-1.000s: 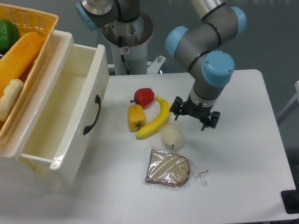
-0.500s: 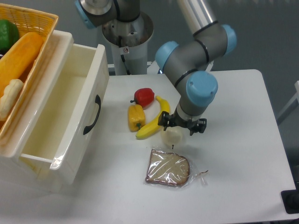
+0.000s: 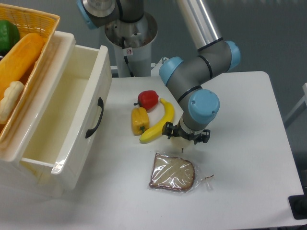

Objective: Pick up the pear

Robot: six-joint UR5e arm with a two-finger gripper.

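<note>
The pear [image 3: 179,142] is a pale cream fruit on the white table. It is almost wholly hidden under my gripper, with only a pale sliver and its dark stem tip showing below the wrist. My gripper [image 3: 186,136] points straight down over the pear. Its black fingers [image 3: 168,130] stand wide apart, one on each side of the fruit. The jaws are as far apart as before, so the gripper is open around the pear, not closed on it.
A yellow banana [image 3: 159,123], a yellow bell pepper [image 3: 139,120] and a red pepper [image 3: 148,99] lie just left of the gripper. A wrapped sandwich [image 3: 173,172] lies just in front of it. An open white drawer box [image 3: 57,117] and a basket [image 3: 26,43] stand at the left.
The gripper has moved left and forward, from beside the pear to directly over it, and now covers the fruit. The pear has shifted slightly to the right.
</note>
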